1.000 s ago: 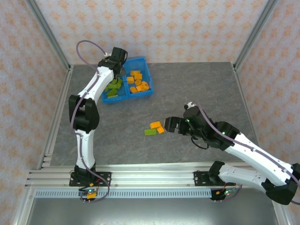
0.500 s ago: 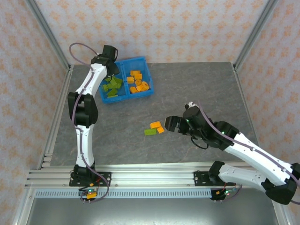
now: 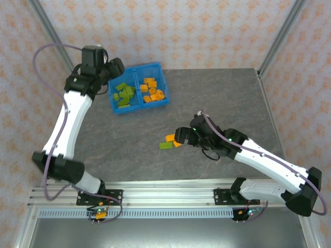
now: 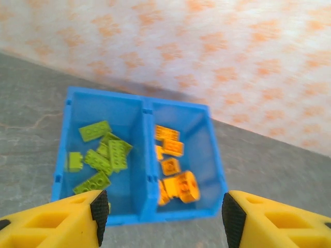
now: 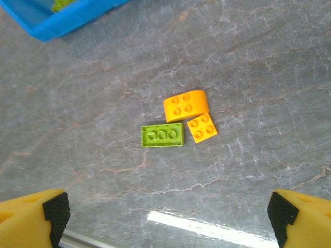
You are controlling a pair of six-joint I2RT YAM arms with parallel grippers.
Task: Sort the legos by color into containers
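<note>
While the right gripper (image 5: 168, 209) is held wide and empty, the lime green brick (image 5: 162, 135) is seen just ahead, its long axis laid finger to finger.

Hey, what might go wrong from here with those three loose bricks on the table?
The lime green flat plastic brick, the orange plastic brick with a curved side and the small orange square plastic brick lie tightly clustered below the open right end effector; closing on one may shove or catch a neighbour. If green and orange get pinched together, one would land in the wrong compartment of the bright blue plastic tray.
</note>
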